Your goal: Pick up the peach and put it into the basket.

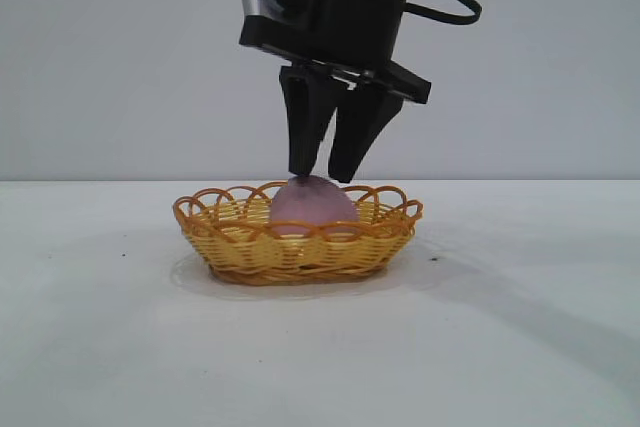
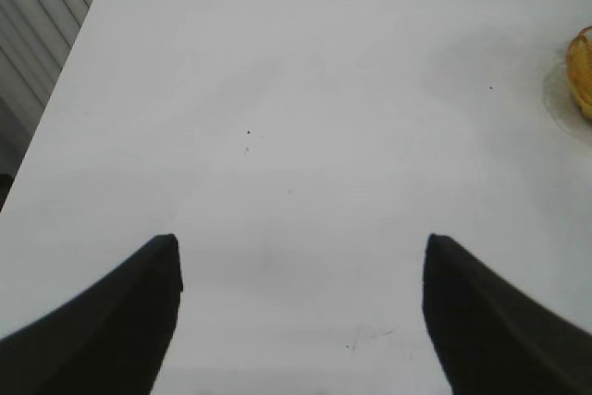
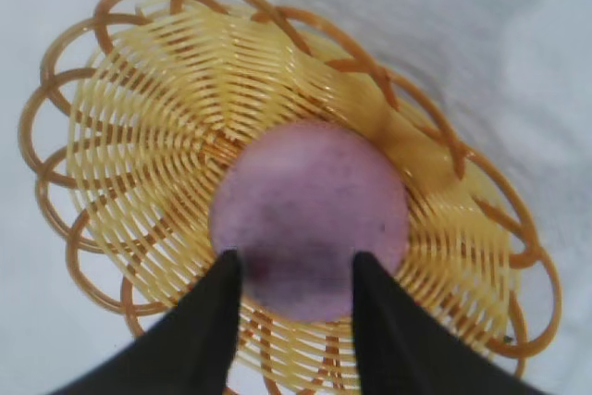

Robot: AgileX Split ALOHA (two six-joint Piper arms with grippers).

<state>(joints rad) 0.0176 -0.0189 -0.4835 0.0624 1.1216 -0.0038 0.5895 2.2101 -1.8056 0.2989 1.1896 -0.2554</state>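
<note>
Peach (image 1: 312,205) seated in basket (image 1: 240,239), directly beneath right gripper (image 1: 320,173); jaws parted, tips close at peach top, contact not determinable. Risk judged: peach dragged out if retreat snags. Left gripper (image 2: 301,307) parked well apart, jaws spread.

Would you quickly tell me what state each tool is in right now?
Left tool: open, empty.
Right tool: fingers parted around the peach in the basket; grip unclear.

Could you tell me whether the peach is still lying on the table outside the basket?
No, the peach sits inside the basket.
</note>
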